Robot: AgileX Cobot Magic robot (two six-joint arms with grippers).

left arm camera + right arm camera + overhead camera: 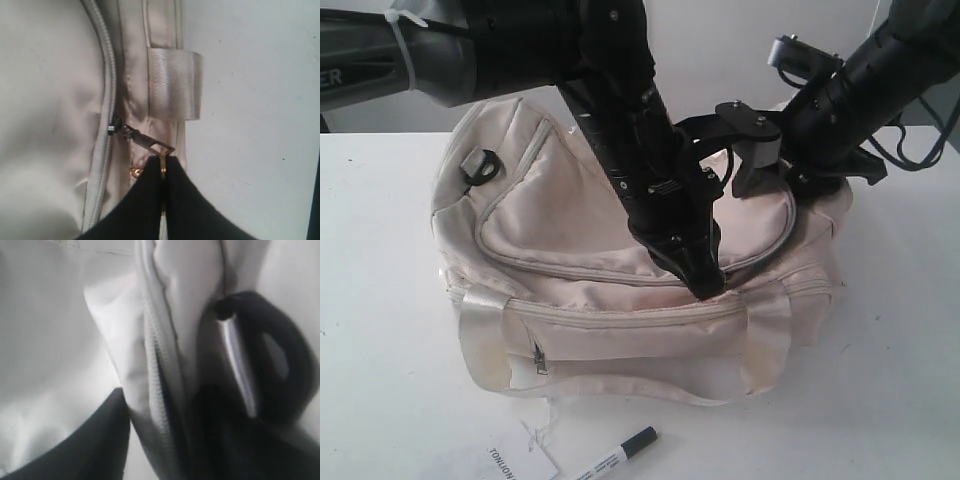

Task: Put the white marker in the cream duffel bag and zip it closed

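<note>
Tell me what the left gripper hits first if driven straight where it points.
Probably the cream duffel bag, its fabric beside the zipper: the left gripper, shut on the gold ring pull, points at it. Depth is unclear.

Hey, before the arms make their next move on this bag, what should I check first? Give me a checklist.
1. white marker inside cream duffel bag: not ok, it lies on the table in front.
2. left gripper on gold ring pull: ok, shut on it.
3. top zipper open enough for the marker: cannot tell.
4. right gripper gripping the bag's end: cannot tell, view blurred.
</note>
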